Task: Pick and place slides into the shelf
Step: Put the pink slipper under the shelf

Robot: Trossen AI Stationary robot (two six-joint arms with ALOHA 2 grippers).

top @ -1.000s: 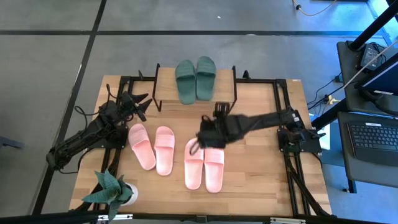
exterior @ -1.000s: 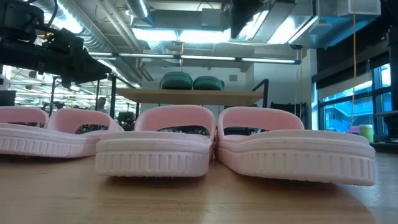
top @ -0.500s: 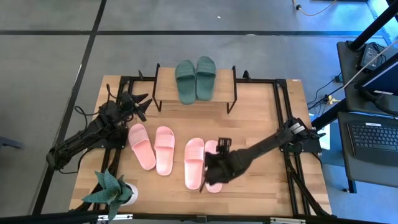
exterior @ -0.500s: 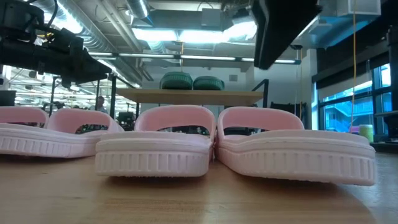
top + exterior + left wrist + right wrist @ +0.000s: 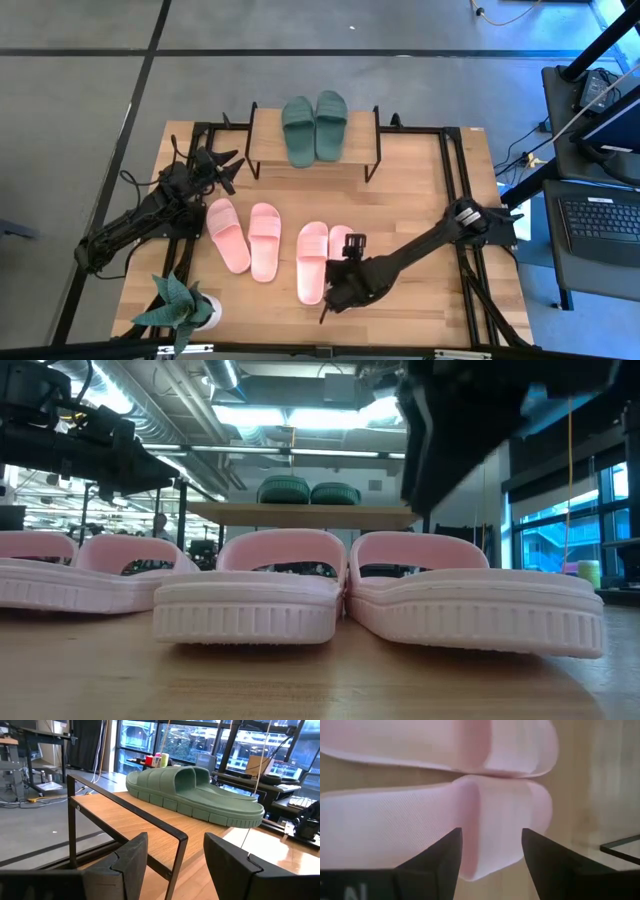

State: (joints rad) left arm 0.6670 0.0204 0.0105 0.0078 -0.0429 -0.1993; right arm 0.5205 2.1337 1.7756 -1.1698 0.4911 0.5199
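1. Pink rubber fills the right wrist view: the right gripper [image 5: 490, 855] hangs straight above the strap end of one pink slide [image 5: 445, 822], its two dark fingers [image 5: 437, 857] spread apart with nothing between them, and whether the tips touch the rubber cannot be told from here.
2. Seen from overhead, that right gripper [image 5: 345, 272] sits over the rightmost pink slide [image 5: 340, 240], on the near side of the table well away from the shelf [image 5: 266, 146], and hides most of the sandal.
3. Its partner pink slide [image 5: 311, 262] lies just beside it on the wooden tabletop [image 5: 420, 200], the two nearly touching along their long edges.
4. A second pink pair [image 5: 243, 236] lies farther to the left of those, in front of the shelf's left end and a little apart from the first pair.
5. On the shelf's plank top the dark green pair [image 5: 314, 127] sits side by side towards the middle, leaving bare wood at each end.
6. Beside the shelf's left end the left gripper [image 5: 172, 865] hovers with fingers open and empty, facing the shelf frame and a green slide [image 5: 195, 792].
7. A potted plant [image 5: 180, 305] stands at the table's near left corner, far from the shelf.
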